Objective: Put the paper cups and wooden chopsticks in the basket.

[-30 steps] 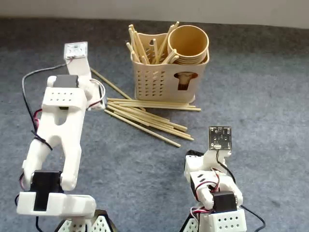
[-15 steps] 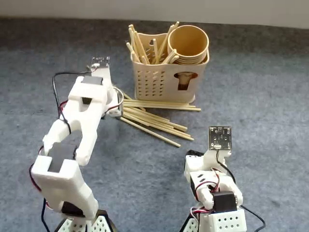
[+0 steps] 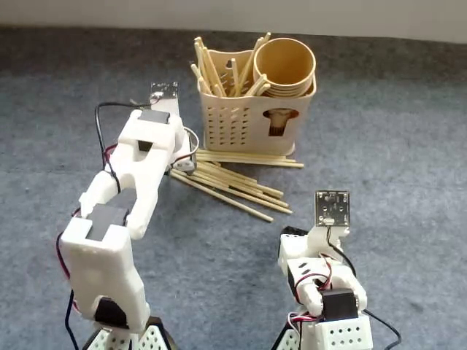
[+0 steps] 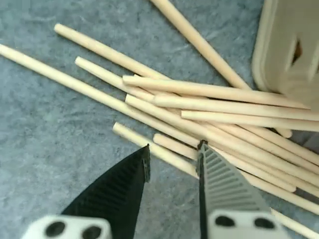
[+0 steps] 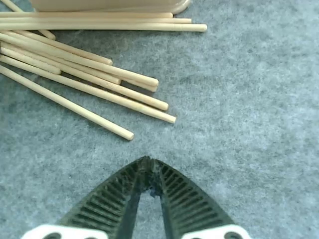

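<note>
A cream basket stands at the back of the carpet. It holds stacked paper cups and several wooden chopsticks. More chopsticks lie in a loose pile in front of it. My left gripper is open just over the pile's left end, one chopstick running between its black and grey fingers, and the basket corner is close by. My right gripper is shut on nothing, hanging over bare carpet short of the pile.
Grey carpet covers the whole surface. The left arm stretches from the front left towards the pile. The right arm sits folded at the front right. The basket's lower edge lies beyond the chopsticks.
The left arm has swung right and lowered from beside the pile to over its left end. The right arm has not moved.
</note>
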### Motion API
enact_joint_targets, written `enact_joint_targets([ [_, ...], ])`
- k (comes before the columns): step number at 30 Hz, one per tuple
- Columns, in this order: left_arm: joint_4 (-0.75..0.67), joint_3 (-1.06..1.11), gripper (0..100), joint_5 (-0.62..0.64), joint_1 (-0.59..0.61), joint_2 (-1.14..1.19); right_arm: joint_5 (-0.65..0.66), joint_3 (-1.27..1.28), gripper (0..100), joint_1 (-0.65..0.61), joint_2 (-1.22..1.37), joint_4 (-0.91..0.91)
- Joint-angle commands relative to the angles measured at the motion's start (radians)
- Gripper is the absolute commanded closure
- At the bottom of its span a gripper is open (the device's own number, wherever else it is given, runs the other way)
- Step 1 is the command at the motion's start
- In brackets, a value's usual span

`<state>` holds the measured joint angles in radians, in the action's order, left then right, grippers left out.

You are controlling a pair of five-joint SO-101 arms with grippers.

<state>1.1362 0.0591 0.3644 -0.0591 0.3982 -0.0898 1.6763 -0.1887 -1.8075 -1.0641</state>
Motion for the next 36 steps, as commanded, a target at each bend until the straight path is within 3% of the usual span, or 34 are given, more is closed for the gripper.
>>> enact_joint_targets([
  [1, 0.012, -0.091, 84, 0.006, -0.010, 0.088, -0.006, 0.148, 99.4, -0.005, -0.015, -0.008],
  [7, 0.183, -0.171, 92, -0.002, 0.001, 0.154, -0.006, 0.148, 99.4, -0.005, -0.015, -0.008],
  [16, 0.299, -0.166, 92, -0.006, 0.021, 0.156, -0.006, 0.148, 99.4, -0.005, -0.015, -0.008],
  [29, 0.302, -0.133, 92, -0.046, 0.028, 0.145, -0.006, 0.148, 99.4, -0.005, -0.015, -0.008],
  [36, 0.298, -0.054, 92, -0.046, 0.028, -0.005, -0.005, 0.148, 99.4, -0.005, -0.015, -0.008],
])
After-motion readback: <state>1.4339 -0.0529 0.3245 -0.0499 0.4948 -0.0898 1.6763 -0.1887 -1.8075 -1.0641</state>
